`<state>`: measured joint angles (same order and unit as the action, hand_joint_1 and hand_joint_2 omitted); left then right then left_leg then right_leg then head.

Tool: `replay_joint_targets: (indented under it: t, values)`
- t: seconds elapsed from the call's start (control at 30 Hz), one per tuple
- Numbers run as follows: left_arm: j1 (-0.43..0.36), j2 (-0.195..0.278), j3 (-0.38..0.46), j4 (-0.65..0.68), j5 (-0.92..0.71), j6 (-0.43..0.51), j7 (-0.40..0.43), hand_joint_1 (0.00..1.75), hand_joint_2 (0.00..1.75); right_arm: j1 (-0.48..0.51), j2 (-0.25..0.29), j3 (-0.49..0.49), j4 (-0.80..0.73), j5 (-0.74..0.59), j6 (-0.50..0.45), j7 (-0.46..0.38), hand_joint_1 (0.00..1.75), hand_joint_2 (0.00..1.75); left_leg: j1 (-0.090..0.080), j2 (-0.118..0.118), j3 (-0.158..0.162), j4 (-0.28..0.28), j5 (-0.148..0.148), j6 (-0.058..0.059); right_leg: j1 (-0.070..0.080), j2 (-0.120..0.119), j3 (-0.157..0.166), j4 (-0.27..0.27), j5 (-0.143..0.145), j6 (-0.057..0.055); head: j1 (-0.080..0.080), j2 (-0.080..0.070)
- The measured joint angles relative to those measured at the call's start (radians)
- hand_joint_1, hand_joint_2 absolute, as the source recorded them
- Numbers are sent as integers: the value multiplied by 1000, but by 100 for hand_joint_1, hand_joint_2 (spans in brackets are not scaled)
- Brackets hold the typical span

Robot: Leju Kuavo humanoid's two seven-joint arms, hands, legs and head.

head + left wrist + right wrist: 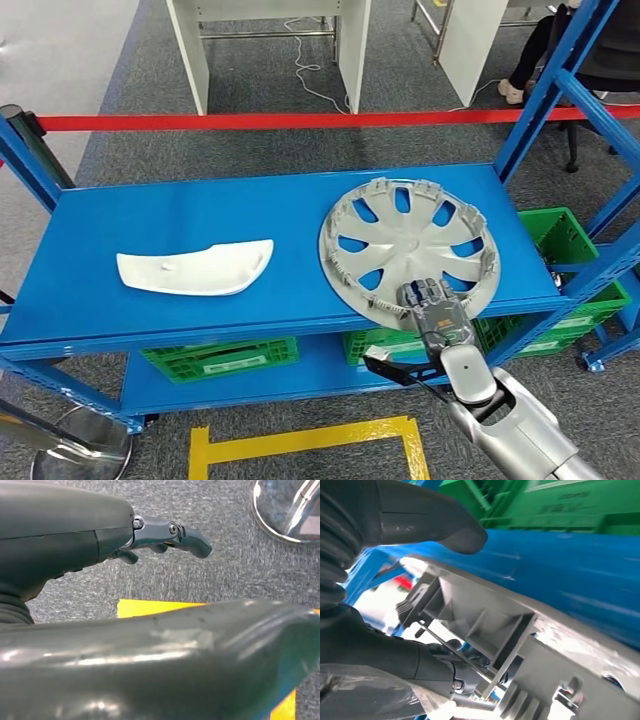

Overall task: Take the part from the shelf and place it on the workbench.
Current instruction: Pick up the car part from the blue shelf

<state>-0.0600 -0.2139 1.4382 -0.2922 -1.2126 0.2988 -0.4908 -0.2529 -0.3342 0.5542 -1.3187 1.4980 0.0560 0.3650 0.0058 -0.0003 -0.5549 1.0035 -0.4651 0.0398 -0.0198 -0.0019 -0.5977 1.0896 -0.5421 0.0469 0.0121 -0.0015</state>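
Observation:
A silver wheel cover (411, 245) lies flat on the right half of the blue shelf (189, 210), its near rim at the shelf's front edge. My right hand (434, 310) is on that near rim, with its fingers laid over the top. In the right wrist view the grey ribbed rim (508, 630) runs between my thumb (433, 525) and my darker fingers (414, 665), but the thumb stands clear of it. A curved white part (196, 268) lies on the shelf's left half. My left hand (113, 555) hangs over the carpet with bent fingers (170, 535), holding nothing.
Green crates (219, 357) stand on the lower shelf level and another (573, 240) at the right. Blue uprights frame both shelf ends. Red tape (226, 121) runs behind the shelf. Yellow floor marking (302, 440) and a chrome stanchion base (75, 450) lie near my feet. A seated person (528, 60) is at the far right.

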Motion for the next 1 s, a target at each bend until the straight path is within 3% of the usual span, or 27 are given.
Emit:
replay_joint_targets:
  t: [0.07, 0.1, 0.13, 0.17, 0.23, 0.3, 0.4, 0.47, 0.57, 0.6, 0.63, 0.67, 0.77, 0.83, 0.93, 1.0]
  values:
    - [-1, -2, 0, 0, 1, 0, -4, 0, 0, 3, 1, -22, 23, 26, -10, 0, 175, 175, -4, 0, -5, 0, 3, 6, 1, 0, -61, 131, -62, 1, 2, 0]
    - [-1, -3, 0, 0, 2, 1, -6, 0, 0, 6, 2, -33, 32, 36, -16, -1, 175, 175, -7, 0, -6, 0, 4, 8, 1, 0, -83, 179, -76, 0, 2, 0]
    - [-1, -3, 0, 0, 3, 1, -7, 0, 0, 8, 3, -43, 37, 46, -21, -1, 175, 175, -10, 0, -7, 0, 5, 10, 2, 0, -88, 192, -72, -3, 2, 0]
    - [-1, -4, 0, 0, 5, 1, -8, 0, 0, 9, 4, -52, 41, 55, -26, -1, 175, 175, -14, 0, -7, 0, 6, 11, 5, 0, -71, 164, -50, -8, 2, 0]
    - [-1, -6, 0, 0, 9, 1, -12, 0, 0, 10, 6, -68, 42, 68, -43, 4, 175, 175, -19, -1, -6, 1, 7, 12, 14, -1, 3, 28, 8, -29, 2, 0]
    - [-2, -10, 0, 0, 11, 2, -15, 0, 0, 9, 8, -78, 39, 73, -65, 18, 175, 175, -23, -1, -7, 3, 8, 8, 23, -7, 58, -78, 35, -42, 1, 0]
    - [-3, -15, 0, 0, 15, 2, -17, 0, 0, 18, 9, -87, 26, 76, -91, 37, 175, 175, -22, -1, -9, 6, 8, -5, 25, -10, 71, -105, 41, -47, 1, 0]
    - [-4, -15, 0, 0, 19, 1, -19, 0, 0, 30, 9, -91, 11, 78, -107, 39, 175, 175, -21, -2, -21, 37, -17, -17, 18, -12, 81, -114, 51, -53, -1, 0]
    - [-2, -15, 0, 0, 27, -1, -21, 0, 0, 56, 10, -96, -20, 81, -136, 38, 175, 175, -9, -3, -94, 208, -113, -39, 12, -17, 83, -118, 57, -56, -6, 0]
    - [-1, -15, 0, 0, 28, -1, -21, 0, 0, 63, 10, -98, -30, 81, -142, 38, 175, 175, -4, -3, -117, 260, -130, -44, 11, -17, 82, -118, 56, -56, -6, 0]
    - [-1, -14, 0, 0, 29, -1, -21, 0, 0, 70, 10, -99, -39, 81, -147, 37, 175, 175, 0, -3, -128, 283, -129, -49, 10, -16, 81, -117, 55, -55, -6, 0]
    - [0, -14, 0, 0, 29, -1, -21, 0, 0, 75, 10, -101, -47, 81, -149, 37, 175, 175, 4, -2, -121, 265, -107, -53, 8, -15, 82, -115, 54, -53, -6, 0]
    - [0, -14, 0, 0, 29, -1, -24, 0, 0, 84, 10, -106, -70, 81, -167, 36, 175, 175, 10, -3, -38, 77, -9, -55, 4, -11, 83, -107, 44, -39, -6, 0]
    - [-1, -15, 0, 0, 31, -1, -27, 0, 0, 88, 10, -112, -87, 80, -185, 38, 175, 175, 7, -3, -14, 16, 3, -47, 6, -9, 78, -102, 41, -27, -6, 0]
    - [0, -15, 0, 0, 33, -3, -32, 0, 0, 96, 9, -117, -115, 78, -208, 45, 175, 175, 4, -3, -17, 9, 3, -25, 3, -7, 70, -100, 36, -10, -5, 0]
    - [0, -15, 0, -1, 38, -8, -39, 0, 0, 100, 6, -117, -136, 76, -242, 53, 175, 175, 6, -2, -17, 2, 8, -10, 1, -5, 39, -43, -1, -3, -2, 0]
